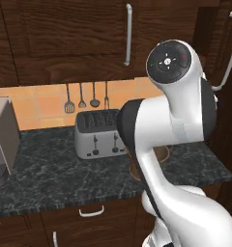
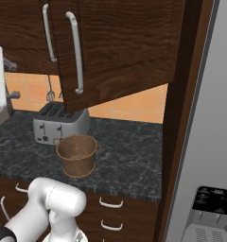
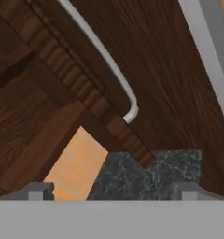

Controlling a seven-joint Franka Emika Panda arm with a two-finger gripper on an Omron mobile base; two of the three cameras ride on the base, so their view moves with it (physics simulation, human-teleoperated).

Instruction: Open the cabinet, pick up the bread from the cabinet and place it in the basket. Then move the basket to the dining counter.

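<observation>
Ahead of the spread, empty jaws [image 3: 112,189], the cabinet [image 3: 170,70] handle [image 3: 104,56] runs lengthwise away from them, its curved lower end nearest, still apart from both tips. Below on the desk [image 2: 129,156], the basket [image 2: 77,155] stands upright beside the toaster [image 2: 58,124], nothing in it. Bread unseen, presumably behind the doors.

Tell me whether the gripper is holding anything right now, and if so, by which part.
Nothing is held. In the hand view the gripper is open, its fingertips wide apart with only the counter and wall between them; the cabinet's silver handle lies ahead, untouched.
</observation>
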